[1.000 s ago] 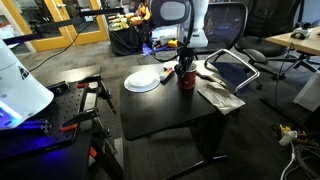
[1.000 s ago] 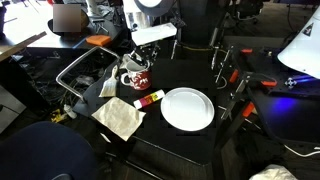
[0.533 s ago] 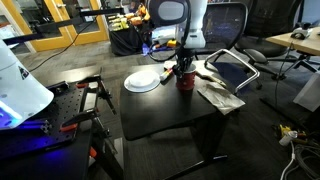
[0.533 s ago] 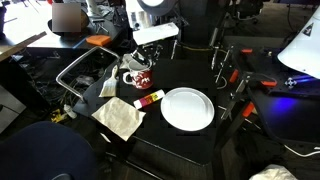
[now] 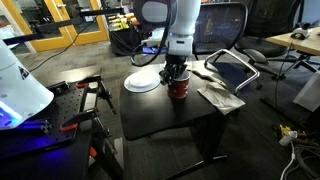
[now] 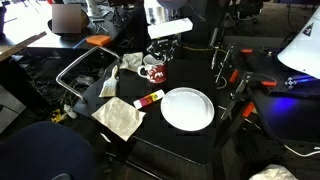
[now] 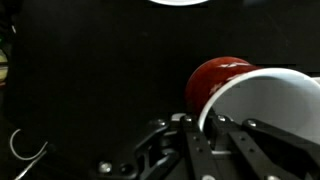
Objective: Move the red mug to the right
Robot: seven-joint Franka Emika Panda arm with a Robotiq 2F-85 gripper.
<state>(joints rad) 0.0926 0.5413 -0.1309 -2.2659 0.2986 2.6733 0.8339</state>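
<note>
- Red mug (image 5: 179,90) stands near the middle of the black worktop (image 5: 160,122), directly under the hand (image 5: 176,74); nothing separates them sideways, so the coming move is a carry rather than a reach.
- Seen from the wrist, the mug's white inside and rim sit right at the fingers, which close narrowly on the wall. I judge the hand is holding the mug by its rim.
- Whether the base is touching the worktop or raised just off it, I cannot tell from these views.
- The mug's long axis looks close to upright in both exterior views. The wrist view makes it seem tilted, which may only be the camera's angle.
- On one side a white plate (image 5: 143,81) lies just beside the mug. On the opposite side a crumpled cloth (image 5: 220,98) rests at the worktop's edge; a red and yellow marker (image 6: 148,98) lies near the plate.
- The mug thus sits between plate and cloth, so a sideways slide either way calls for enough height to pass over a neighbour.
- The handle's direction is toward the cloth.
</note>
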